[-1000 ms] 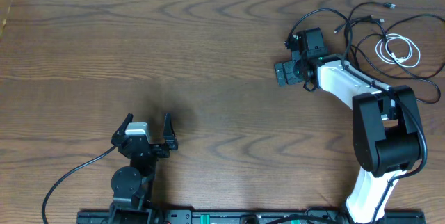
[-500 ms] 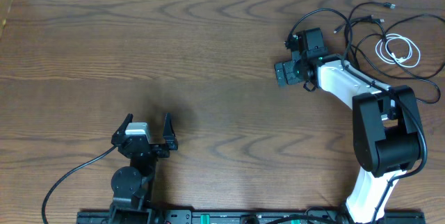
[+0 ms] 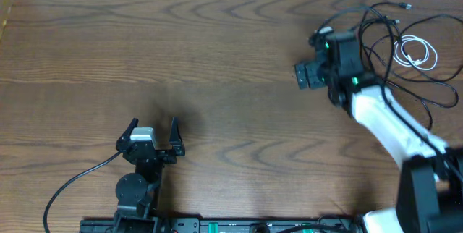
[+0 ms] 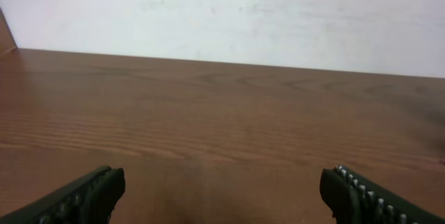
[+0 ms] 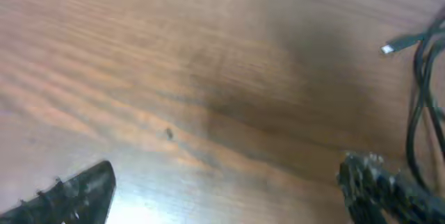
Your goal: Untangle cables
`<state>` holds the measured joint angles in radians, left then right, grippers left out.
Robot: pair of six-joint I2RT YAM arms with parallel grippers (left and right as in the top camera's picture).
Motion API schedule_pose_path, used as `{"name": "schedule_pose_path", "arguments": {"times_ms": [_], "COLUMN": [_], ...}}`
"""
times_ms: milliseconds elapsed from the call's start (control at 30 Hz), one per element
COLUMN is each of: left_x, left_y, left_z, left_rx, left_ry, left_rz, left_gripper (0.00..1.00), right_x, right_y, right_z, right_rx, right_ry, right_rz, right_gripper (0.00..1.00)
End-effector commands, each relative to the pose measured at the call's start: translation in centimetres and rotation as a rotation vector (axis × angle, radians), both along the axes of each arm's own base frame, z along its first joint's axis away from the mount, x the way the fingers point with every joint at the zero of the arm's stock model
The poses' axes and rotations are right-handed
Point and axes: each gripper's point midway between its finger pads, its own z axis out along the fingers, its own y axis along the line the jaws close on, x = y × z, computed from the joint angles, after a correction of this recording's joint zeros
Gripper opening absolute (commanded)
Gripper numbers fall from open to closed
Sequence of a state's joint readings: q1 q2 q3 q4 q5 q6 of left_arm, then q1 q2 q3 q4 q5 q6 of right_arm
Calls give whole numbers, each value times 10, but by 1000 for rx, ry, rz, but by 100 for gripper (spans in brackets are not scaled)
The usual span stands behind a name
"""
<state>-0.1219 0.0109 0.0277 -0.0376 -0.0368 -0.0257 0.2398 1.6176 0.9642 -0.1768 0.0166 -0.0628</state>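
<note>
**Tabletop.** The wooden tabletop (image 3: pixel 217 59) carried the cables and both arms. A pale wall (image 4: pixel 278 15) stood behind its far edge in the left wrist view.

**Task items.** The cables lay together in the far right corner of the tabletop. The black cables (image 3: pixel 370 14) formed loose, overlapping loops, and several strands crossed one another. One small plug end (image 3: pixel 406 6) pointed toward the right edge. The white cable (image 3: pixel 414 57) lay as a small coil inside the black loops, toward the right edge. In the overhead view some black strands crossed the line of the right arm's white forearm (image 3: pixel 391 121). Whether they rested on it could not be determined.

**Right hand.** The right hand (image 3: pixel 309 56) sat at the left margin of the tangle with its jaws spread wide and nothing between them. The right wrist view was blurred. It showed bare wood between the fingers of the hand (image 5: pixel 226 189). A black cable strand (image 5: pixel 416 85) with a light-tipped plug (image 5: pixel 396 45) ran just beside the finger at the right of that picture. Contact could not be confirmed.

**Left hand.** The left hand (image 3: pixel 153 124) was at the near left, well apart from the cables. Its jaws were fully parted and empty, with only wood ahead of it (image 4: pixel 222 193). A thin cable (image 3: pixel 72 182) curved away from that arm's hand.
</note>
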Motion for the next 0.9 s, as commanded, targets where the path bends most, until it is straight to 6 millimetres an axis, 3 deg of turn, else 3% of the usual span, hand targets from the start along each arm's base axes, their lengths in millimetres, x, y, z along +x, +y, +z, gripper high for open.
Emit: {"name": "schedule_pose_path", "arguments": {"times_ms": [0,267,433,633,867], "left_x": [-1,-1,-1,-1,-1], "left_y": [3,3,3,3,3], "left_z": [-18,-18,-18,-18,-18], "left_rx": [16,16,16,16,16], "left_ry": [48,48,48,48,48], "left_rz": [17,17,17,17,17], "left_gripper": [96,96,96,96,96], "right_x": [-39,-98,-136,-153,-160], "right_y": [-16,-49,-59,-63,-64], "right_z": [-32,-66,-79,-76,-75], "right_rx": [-55,-7,46,76,72], "right_ry": [8,-10,-91,-216,-199], "right_rz": [-2,-118,-157,-158,-152], "right_gripper": [99,99,99,99,99]}}
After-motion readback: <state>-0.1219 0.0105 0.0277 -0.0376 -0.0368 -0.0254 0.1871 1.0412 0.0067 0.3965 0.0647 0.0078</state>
